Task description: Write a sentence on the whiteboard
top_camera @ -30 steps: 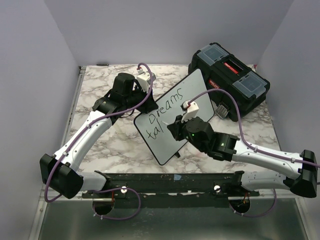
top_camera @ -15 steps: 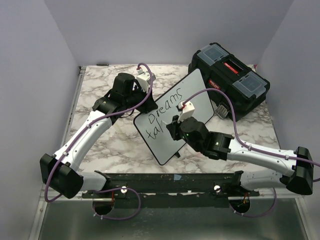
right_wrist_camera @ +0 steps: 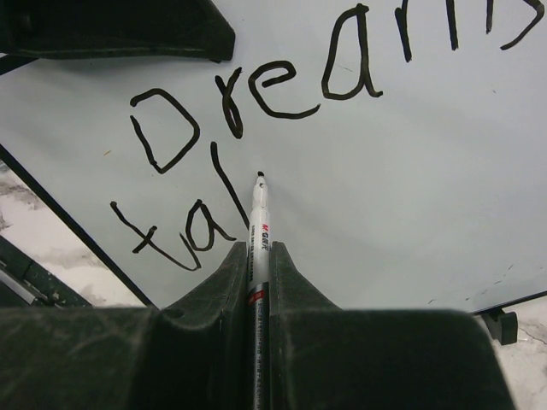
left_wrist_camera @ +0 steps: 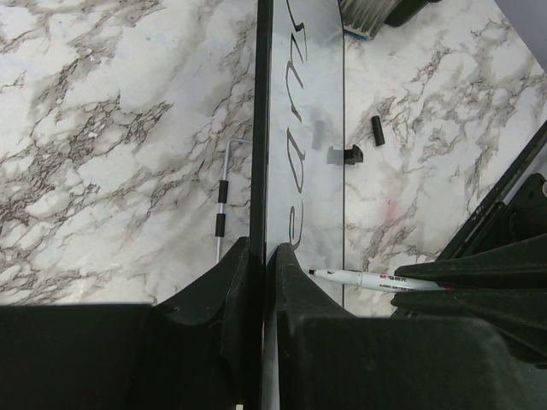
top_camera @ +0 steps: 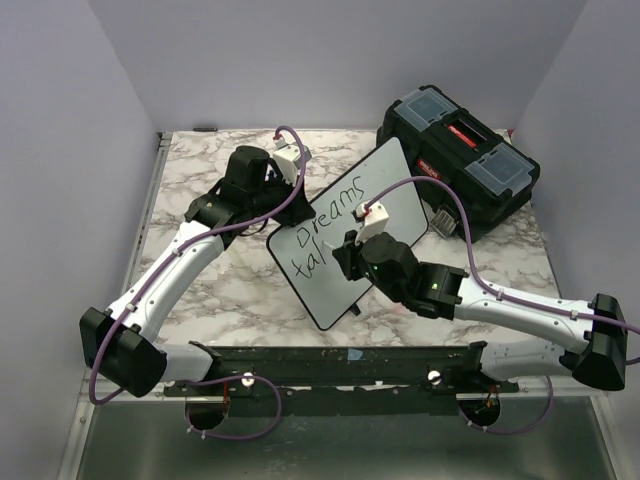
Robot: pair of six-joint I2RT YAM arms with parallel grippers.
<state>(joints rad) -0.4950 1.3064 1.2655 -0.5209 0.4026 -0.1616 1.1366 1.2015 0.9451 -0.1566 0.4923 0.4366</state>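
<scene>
The whiteboard (top_camera: 400,190) lies at an angle on the marble table, and I see it edge-on in the left wrist view (left_wrist_camera: 316,102). The sentence (top_camera: 330,220) reads "Dreams" with "ta" and one long stroke below it (right_wrist_camera: 282,94). My left gripper (top_camera: 283,205) is shut on the board's left rim (left_wrist_camera: 259,249). My right gripper (top_camera: 343,262) is shut on a white marker (right_wrist_camera: 258,213). The marker's black tip sits at the board (right_wrist_camera: 385,188), just right of the long stroke. The marker also shows in the left wrist view (left_wrist_camera: 376,280).
A black toolbox (top_camera: 460,160) stands at the back right, with a grey ribbed block (top_camera: 440,222) in front of it. A thin metal key (left_wrist_camera: 224,201) lies left of the board. Small black pieces (left_wrist_camera: 378,130) lie right of it. Walls close in on three sides.
My right gripper has barely moved at the board with the marker. The left arm and the board have not moved.
</scene>
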